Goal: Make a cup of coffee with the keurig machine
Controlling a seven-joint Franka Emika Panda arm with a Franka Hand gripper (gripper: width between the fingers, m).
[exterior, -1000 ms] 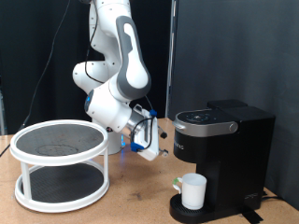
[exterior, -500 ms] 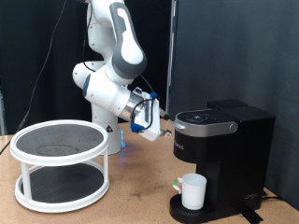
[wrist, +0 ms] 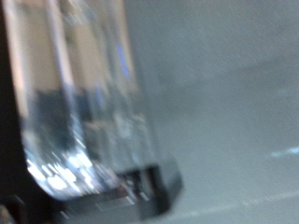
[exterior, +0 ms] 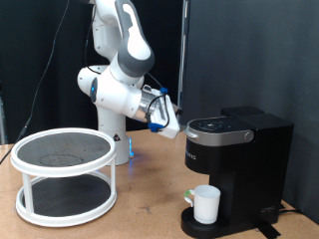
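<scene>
hand [exterior: 171,126] rises since a second ago — now level with the coffee machine [exterior: 235,167] lid, just beside it | grip state: open | cup [exterior: 206,203] already waits on the drip base

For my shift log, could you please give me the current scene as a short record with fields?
cup: white mug standing on the machine's round drip base
machine: black keurig machine, lid down
end effector: in the air, beside the machine's top on the exterior view's left, apart from it
rack: white two-tier round shelf at the exterior view's left
wrist view: blurred
</scene>
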